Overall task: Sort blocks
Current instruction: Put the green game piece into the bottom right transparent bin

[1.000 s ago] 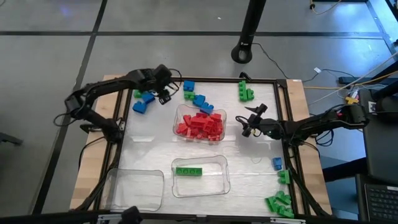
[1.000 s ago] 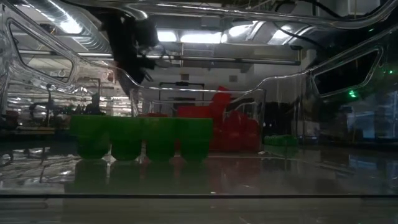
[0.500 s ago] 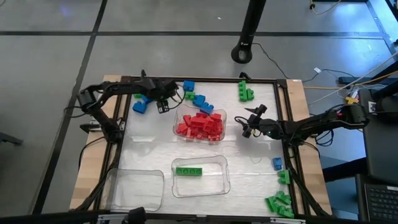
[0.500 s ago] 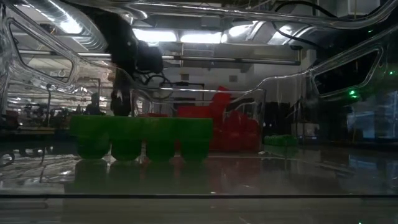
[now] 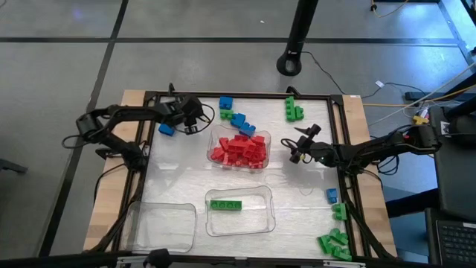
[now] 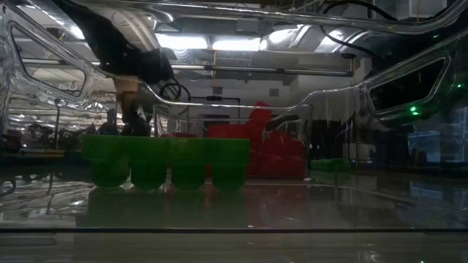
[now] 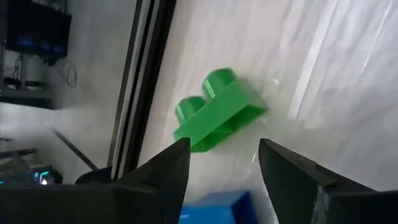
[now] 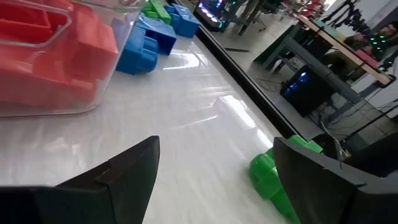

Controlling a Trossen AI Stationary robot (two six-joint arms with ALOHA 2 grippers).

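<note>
The green block under the left gripper lies flat on the white table near its far-left corner, beside the black frame rail. It has 2 studs; its long axis runs at a slant to the rail. A blue block lies on the table below the left fingers, whose jaws stand apart with no contact visible.

The remaining blocks are grouped as follows: red blocks fill the centre tray; 1 long green block, 4 studs in a row, lies across the near-centre tray with its long axis left to right; blue blocks lie loose behind the red tray; green blocks sit at the far edge and at the near-right corner. A third tray stands at near left.

The right gripper hovers right of the red tray, jaws wide apart, nothing between them.

Compared with 1 second ago, the left gripper has moved down and its jaws have narrowed. The right arm is unchanged.

The table is a glossy white sheet on a wood base, on a grey floor. A black stand base sits beyond the table.
</note>
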